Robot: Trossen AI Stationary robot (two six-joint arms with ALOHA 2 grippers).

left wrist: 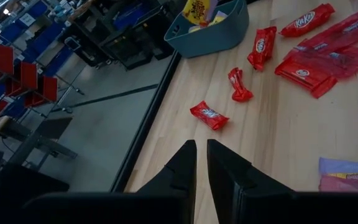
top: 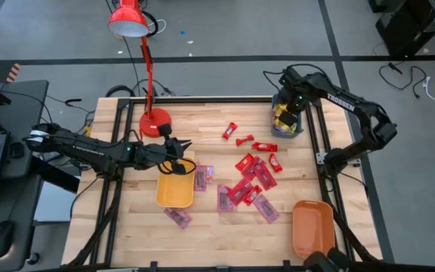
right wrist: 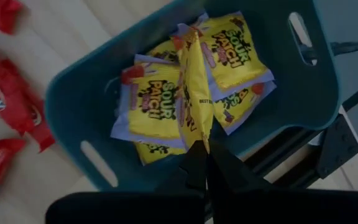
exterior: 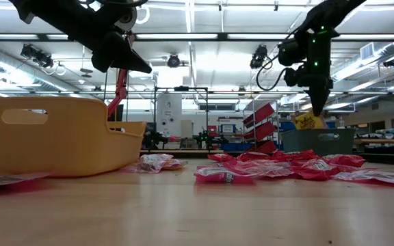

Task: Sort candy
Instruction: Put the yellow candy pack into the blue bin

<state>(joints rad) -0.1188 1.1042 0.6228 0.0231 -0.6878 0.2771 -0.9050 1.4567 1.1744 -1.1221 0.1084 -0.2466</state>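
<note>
On the tabletop [top: 210,227], the teal tray [right wrist: 291,112] is sitting directly beneath the right pincer [right wrist: 202,152], which is pinching a yellow packet [right wrist: 194,93] edge-up, long axis hanging down toward the packets already inside. The left pincer [left wrist: 201,155], nearly pressed together and empty, is hovering over the yellow tray [top: 175,189].

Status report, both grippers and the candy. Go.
Right gripper shut on yellow packet above teal tray. Left gripper empty, jaws near shut, above yellow tray. Red candy unsorted. Nothing blocking.
</note>
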